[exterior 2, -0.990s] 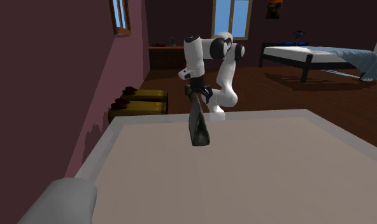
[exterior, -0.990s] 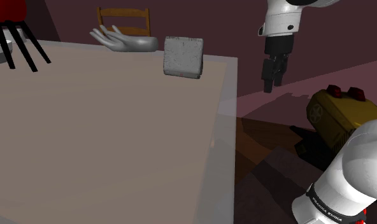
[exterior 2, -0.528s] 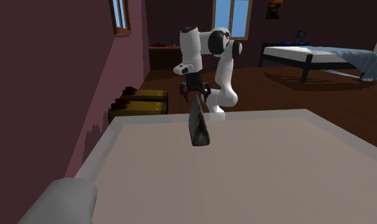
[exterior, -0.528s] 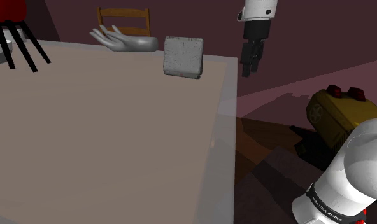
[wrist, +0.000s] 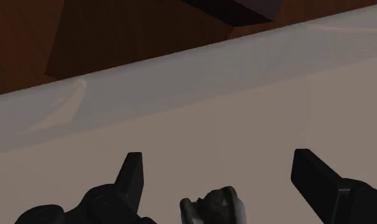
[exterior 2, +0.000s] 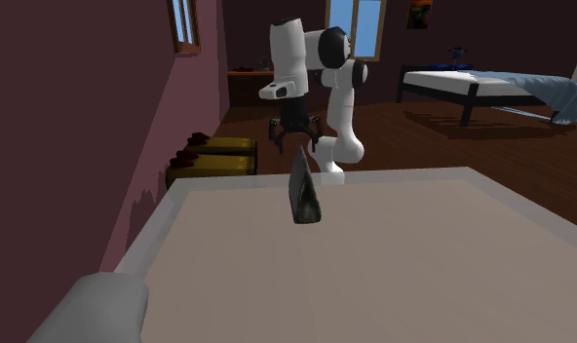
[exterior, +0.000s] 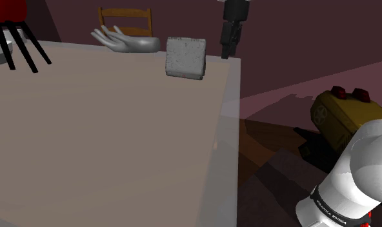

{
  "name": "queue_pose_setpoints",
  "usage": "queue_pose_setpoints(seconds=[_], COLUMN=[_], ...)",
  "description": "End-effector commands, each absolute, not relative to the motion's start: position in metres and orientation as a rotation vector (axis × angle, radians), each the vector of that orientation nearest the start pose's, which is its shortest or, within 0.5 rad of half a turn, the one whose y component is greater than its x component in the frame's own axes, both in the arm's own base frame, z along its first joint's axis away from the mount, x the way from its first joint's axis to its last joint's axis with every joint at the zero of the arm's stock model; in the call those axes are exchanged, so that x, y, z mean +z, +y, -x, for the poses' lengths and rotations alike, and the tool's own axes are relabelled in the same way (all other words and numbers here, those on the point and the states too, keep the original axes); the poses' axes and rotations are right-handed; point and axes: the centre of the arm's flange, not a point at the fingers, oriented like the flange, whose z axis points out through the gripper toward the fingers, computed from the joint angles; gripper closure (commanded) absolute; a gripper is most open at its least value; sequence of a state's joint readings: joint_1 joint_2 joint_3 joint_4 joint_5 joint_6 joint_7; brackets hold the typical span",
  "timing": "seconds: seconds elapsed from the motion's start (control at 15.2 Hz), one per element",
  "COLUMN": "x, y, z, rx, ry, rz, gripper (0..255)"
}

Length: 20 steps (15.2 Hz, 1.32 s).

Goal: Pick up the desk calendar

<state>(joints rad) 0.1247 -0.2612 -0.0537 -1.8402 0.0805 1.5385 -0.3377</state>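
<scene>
Claw (exterior: 226, 53) was found with its two black fingers standing well apart and clasping nothing. In the shoulder view it hung over the far corner of the table (exterior: 106, 142), just to the right of the desk calendar (exterior: 185, 58) and higher than it. The calendar, a grey speckled block, stood upright on the tabletop close to the table's edge. In the second exterior view the claw (exterior 2: 296, 146) was poised just above the calendar's (exterior 2: 304, 190) narrow upper edge, apart from it, with the table (exterior 2: 374, 263) spreading toward the camera. In the wrist view the calendar's top (wrist: 213, 205) lay between the spread fingers (wrist: 133, 175), neither touching it, and the pale table rim (wrist: 181, 83) crossed beyond. A grey hand-shaped figure (exterior: 125, 42) rested on the table's far side before a wooden chair (exterior: 125, 16).
</scene>
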Motion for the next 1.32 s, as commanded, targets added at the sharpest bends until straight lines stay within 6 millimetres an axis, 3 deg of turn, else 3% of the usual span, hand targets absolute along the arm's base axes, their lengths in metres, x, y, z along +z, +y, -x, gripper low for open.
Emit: queue_pose_setpoints(seconds=[0.0, 0.46, 0.92, 1.06, 1.12, 1.25], x=[0.642, 0.686, 0.646, 0.646, 0.645, 0.645], y=[0.047, 0.078, 0.078, 0.078, 0.079, 0.079], z=[-0.482, -0.53, -0.53, -0.53, -0.53, -0.53], rx=[0.005, -0.106, -0.106, -0.106, -0.106, -0.106], ry=[-0.681, -0.852, -0.852, -0.852, -0.852, -0.852], rz=[2.96, 2.894, 2.894, 2.894, 2.894, 2.894], gripper=[0, 0, 0, 0, 255, 255])
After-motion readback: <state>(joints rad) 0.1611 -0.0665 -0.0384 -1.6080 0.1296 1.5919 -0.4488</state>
